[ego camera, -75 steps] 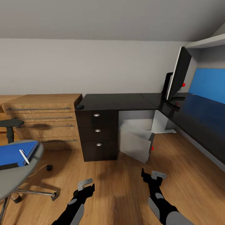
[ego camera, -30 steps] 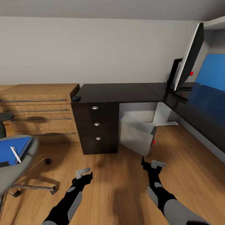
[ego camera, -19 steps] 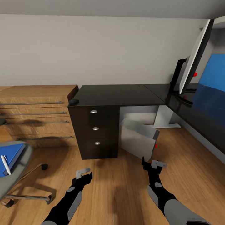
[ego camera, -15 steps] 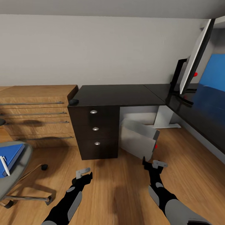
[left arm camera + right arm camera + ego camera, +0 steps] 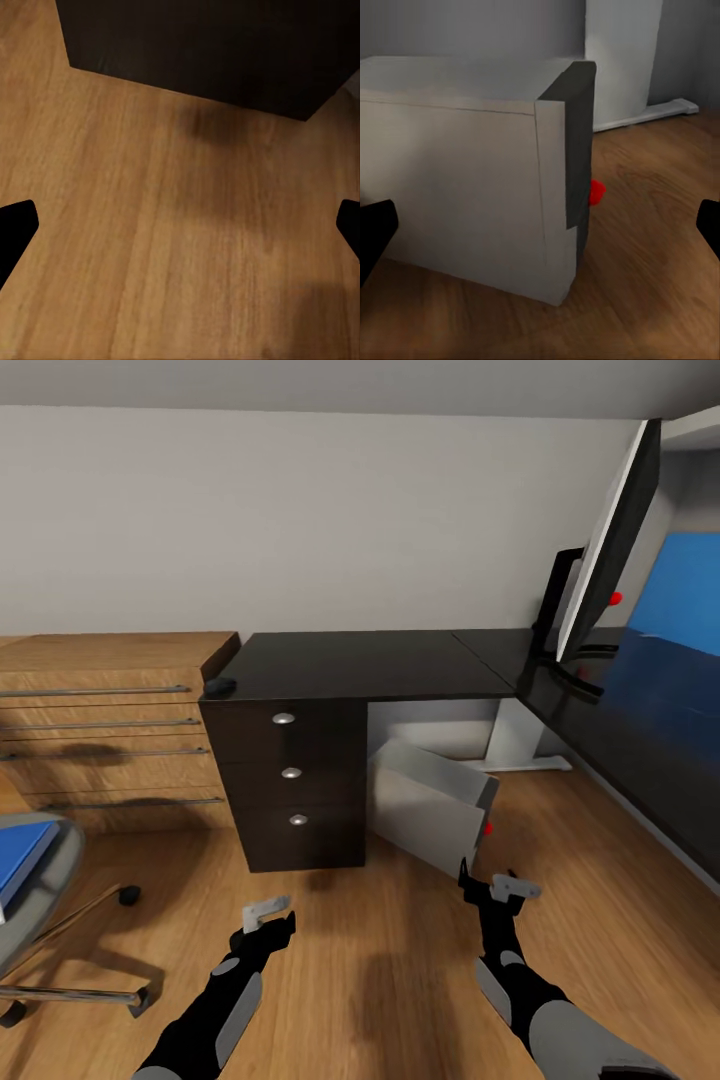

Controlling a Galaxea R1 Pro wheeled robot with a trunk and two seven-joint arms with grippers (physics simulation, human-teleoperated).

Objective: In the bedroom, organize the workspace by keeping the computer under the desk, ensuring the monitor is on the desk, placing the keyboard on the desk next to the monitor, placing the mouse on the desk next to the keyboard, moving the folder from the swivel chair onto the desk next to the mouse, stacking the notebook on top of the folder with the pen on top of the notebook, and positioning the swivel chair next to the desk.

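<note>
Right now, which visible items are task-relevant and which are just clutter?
Task items:
computer, on the floor under the desk
monitor, on the desk
mouse, at the desk's corner
folder, on the swivel chair

Not part of it:
wooden dresser
</note>
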